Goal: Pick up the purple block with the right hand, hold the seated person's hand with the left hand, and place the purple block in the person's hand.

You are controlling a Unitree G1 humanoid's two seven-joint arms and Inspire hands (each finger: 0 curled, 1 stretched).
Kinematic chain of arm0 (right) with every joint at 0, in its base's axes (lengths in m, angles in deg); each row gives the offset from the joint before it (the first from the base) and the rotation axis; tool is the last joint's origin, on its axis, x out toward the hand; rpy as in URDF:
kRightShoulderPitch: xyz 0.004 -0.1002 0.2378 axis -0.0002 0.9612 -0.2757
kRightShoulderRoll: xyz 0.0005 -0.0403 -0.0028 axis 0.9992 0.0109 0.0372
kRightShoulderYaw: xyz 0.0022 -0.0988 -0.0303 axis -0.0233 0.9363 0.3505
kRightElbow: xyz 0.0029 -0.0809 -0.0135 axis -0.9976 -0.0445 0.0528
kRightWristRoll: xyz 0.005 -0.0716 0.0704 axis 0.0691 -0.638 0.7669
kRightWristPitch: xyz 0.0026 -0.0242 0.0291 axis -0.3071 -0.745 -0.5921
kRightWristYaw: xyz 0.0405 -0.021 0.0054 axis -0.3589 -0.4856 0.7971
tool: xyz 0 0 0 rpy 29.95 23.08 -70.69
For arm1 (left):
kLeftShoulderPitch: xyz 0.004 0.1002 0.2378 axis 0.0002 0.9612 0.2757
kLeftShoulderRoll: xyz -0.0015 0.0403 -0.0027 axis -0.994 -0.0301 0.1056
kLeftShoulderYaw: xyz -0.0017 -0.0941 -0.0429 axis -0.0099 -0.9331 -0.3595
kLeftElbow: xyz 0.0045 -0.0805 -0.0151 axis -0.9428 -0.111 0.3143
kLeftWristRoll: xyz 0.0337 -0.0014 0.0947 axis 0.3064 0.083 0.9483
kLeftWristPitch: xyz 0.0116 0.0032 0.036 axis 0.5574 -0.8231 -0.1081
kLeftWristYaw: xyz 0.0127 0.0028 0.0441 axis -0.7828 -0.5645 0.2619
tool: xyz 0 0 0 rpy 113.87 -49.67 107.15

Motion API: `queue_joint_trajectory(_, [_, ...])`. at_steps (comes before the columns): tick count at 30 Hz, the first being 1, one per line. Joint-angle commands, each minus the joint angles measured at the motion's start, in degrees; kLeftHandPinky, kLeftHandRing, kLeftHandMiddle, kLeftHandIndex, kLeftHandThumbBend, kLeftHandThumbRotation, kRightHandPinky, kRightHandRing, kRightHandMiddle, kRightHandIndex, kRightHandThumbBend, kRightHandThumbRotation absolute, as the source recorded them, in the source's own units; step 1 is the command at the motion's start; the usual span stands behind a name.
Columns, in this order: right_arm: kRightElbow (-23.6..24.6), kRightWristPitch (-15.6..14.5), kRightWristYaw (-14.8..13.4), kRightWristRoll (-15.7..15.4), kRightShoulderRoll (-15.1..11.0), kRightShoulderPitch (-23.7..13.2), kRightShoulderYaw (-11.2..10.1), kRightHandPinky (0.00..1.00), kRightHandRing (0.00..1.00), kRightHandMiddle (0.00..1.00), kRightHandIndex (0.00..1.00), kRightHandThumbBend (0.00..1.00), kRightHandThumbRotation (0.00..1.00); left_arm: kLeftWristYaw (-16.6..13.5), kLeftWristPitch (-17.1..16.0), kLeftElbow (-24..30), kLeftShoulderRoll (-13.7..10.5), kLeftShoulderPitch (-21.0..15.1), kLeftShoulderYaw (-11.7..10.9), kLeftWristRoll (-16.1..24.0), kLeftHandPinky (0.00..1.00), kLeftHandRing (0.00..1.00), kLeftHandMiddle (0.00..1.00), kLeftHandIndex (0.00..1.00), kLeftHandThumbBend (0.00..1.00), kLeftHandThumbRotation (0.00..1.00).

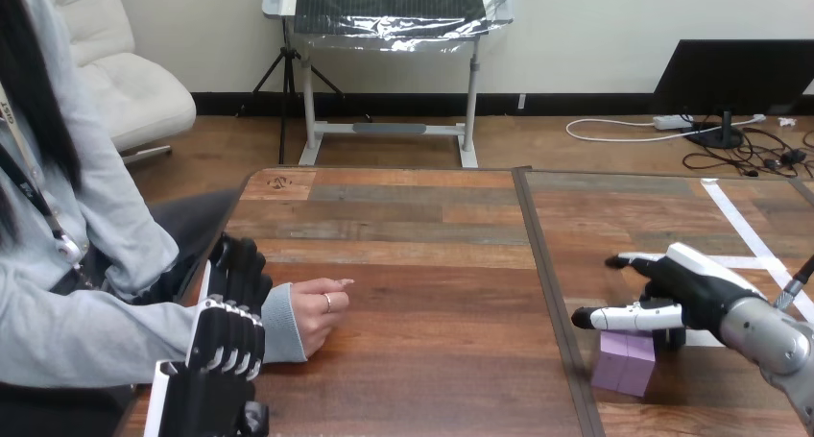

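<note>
Purple block (626,362) stands on the desk (432,264) just under my right hand (686,288), which is partly closed and closing on it. My left hand (230,336) lies over the person's wrist (278,324), I think to steady it; it is open and does not grip. The person's hand (317,312) is half curled and empty.

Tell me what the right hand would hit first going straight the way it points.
The right hand points to the view's left, over bare table; what the first thing in line is I cannot tell, as depth is unclear.
</note>
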Motion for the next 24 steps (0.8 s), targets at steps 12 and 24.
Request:
queue_joint_trajectory(12, [5.0,-4.1,-1.6,0.1,1.5,1.2,0.1,0.38,0.43,0.45,0.94,1.00,0.40,2.6,0.0,2.8,-0.2,-4.1,-1.0,-2.0,1.00,1.00,1.00,0.99,1.00,0.73])
queue_joint_trajectory(24, [6.3,-7.4,-7.2,-0.9,2.9,2.5,0.6,0.38,0.51,0.59,0.86,0.99,0.11,3.9,0.3,3.5,-0.1,-4.1,-1.2,-2.8,1.00,1.00,1.00,1.00,0.99,0.73])
